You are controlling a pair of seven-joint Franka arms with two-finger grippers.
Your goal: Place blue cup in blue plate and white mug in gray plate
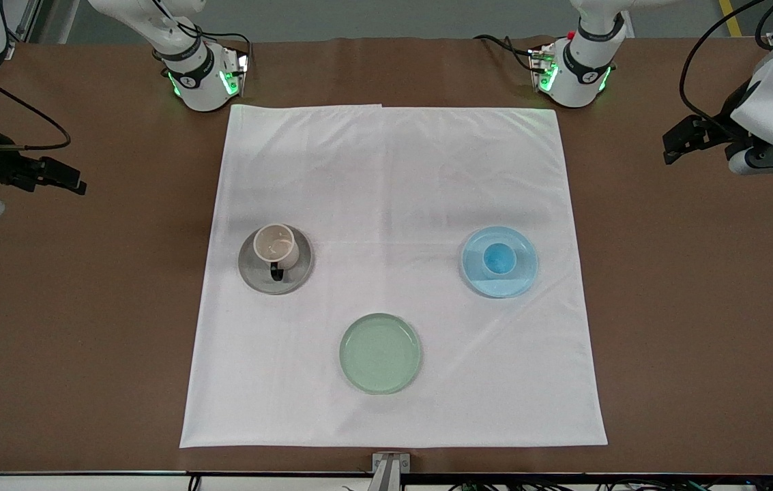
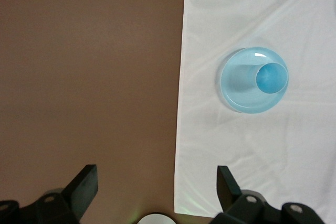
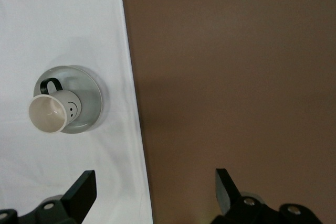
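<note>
The white mug point(image 1: 275, 245) stands upright on the gray plate point(image 1: 253, 271), toward the right arm's end of the white cloth; its dark handle points toward the front camera. The blue cup point(image 1: 499, 259) stands upright in the blue plate point(image 1: 524, 274), toward the left arm's end. My left gripper point(image 1: 670, 150) is open and empty over the bare brown table beside the cloth. My right gripper point(image 1: 76, 181) is open and empty over the bare table at the other end. The left wrist view shows the cup point(image 2: 272, 77) in its plate point(image 2: 237, 85); the right wrist view shows the mug point(image 3: 52, 113) on its plate point(image 3: 92, 98).
A pale green plate point(image 1: 380, 352) lies empty on the white cloth point(image 1: 393, 170), nearer the front camera than both other plates. The brown table point(image 1: 700, 307) surrounds the cloth. Both arm bases stand at the cloth's top corners.
</note>
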